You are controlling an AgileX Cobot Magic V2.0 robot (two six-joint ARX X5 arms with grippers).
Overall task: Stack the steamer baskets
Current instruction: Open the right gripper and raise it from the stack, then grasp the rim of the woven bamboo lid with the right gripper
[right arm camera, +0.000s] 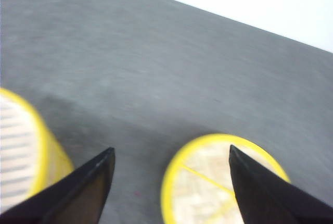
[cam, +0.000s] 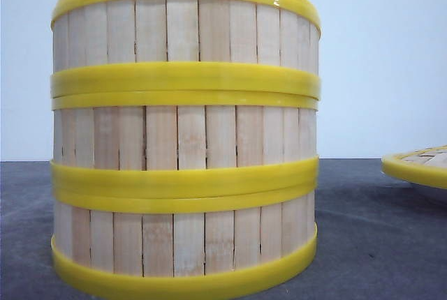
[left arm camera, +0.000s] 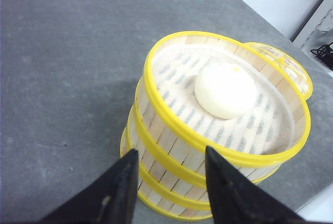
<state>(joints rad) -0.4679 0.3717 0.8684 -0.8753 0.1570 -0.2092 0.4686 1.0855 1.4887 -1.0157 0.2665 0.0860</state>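
Three baskets [cam: 185, 136] are seen stacked one on another into a single upright column on the grey table [cam: 377, 244], filling most of the front view; the yellow rims of neighbouring baskets meet with no gap visible. In the left wrist view the stack [left arm camera: 208, 146] is seen from above: the top basket is uncovered, a pale liner lies on its floor, and a round white bun [left arm camera: 225, 89] rests on that liner, a little off centre. A flat yellow-rimmed lid [cam: 418, 164] lies to the right of the stack in the front view; in the left wrist view its edge [left arm camera: 291, 67] shows just behind the stack, and whether it touches the stack cannot be told. The left gripper [left arm camera: 169, 156] is held open, its two dark fingers [left arm camera: 122, 182] spread apart above the near side of the stack, with nothing between them. The right gripper [right arm camera: 171, 153] is likewise wide open and holds nothing; it hangs over the lid [right arm camera: 221, 182], with the stack's top rim [right arm camera: 41, 146] at the picture's edge. That view is blurred, so finer detail cannot be made out.
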